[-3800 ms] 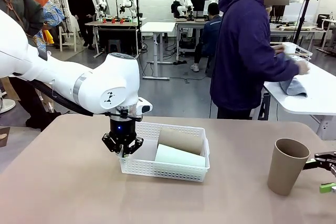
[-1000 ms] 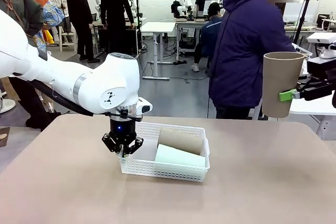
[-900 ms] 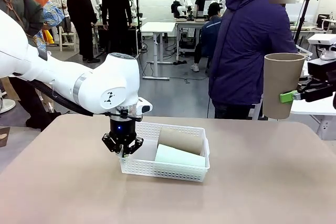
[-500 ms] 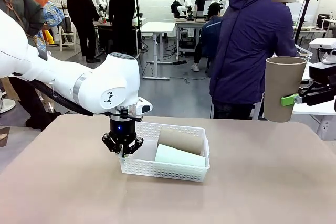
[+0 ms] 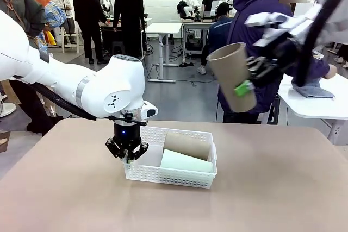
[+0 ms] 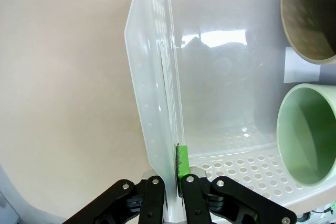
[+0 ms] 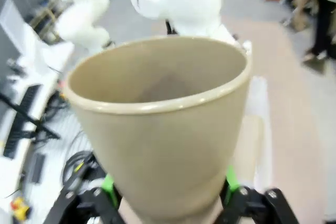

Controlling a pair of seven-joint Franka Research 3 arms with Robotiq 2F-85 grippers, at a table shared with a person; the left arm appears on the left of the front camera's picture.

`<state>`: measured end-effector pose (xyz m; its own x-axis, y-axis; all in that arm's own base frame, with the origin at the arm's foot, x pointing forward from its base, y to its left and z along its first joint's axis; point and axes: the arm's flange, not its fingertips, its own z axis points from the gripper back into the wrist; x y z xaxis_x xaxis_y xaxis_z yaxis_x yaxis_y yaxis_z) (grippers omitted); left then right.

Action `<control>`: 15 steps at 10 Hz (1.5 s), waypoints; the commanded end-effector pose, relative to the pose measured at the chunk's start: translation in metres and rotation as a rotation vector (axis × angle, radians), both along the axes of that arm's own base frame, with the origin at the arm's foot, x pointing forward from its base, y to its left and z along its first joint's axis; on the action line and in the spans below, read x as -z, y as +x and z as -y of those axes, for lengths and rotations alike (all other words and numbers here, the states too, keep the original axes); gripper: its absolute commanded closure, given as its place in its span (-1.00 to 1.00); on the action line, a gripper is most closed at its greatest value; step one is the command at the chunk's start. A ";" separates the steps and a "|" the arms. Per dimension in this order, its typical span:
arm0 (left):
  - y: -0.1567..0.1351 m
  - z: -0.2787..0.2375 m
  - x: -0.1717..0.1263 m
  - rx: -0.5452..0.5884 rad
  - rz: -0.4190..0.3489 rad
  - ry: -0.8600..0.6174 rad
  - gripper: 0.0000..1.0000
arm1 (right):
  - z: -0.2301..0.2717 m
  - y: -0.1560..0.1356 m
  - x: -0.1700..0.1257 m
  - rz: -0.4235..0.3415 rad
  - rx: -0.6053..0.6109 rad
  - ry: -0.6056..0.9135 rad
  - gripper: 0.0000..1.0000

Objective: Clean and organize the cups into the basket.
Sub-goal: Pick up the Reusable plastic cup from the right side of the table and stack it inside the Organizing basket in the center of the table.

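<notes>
Brown cup [image 5: 232, 76] clamped in right gripper [image 5: 246, 87], tilted, high above table, right of basket [image 5: 170, 175]. Left gripper [image 5: 126, 153] pinched tight on basket wall, steadying. Advice: lower slowly, lay beside mint cup [image 5: 185, 162], avoid lattice rim.

basket [image 5: 142, 173] left half free, left tool [image 5: 126, 155] on rim
</notes>
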<state>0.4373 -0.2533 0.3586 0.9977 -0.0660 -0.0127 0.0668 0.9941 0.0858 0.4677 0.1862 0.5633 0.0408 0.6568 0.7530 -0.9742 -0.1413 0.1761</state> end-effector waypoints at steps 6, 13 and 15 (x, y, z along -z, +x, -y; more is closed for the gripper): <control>-0.001 0.000 0.002 -0.002 0.007 0.016 1.00 | -0.109 0.009 0.095 -0.029 -0.118 -0.452 -0.67; -0.001 0.000 0.002 -0.002 0.007 0.016 1.00 | -0.159 0.040 0.152 0.038 -0.157 -0.475 -0.67; -0.001 0.000 0.002 -0.002 0.007 0.016 1.00 | -0.170 0.053 0.162 0.041 -0.157 -0.485 -0.67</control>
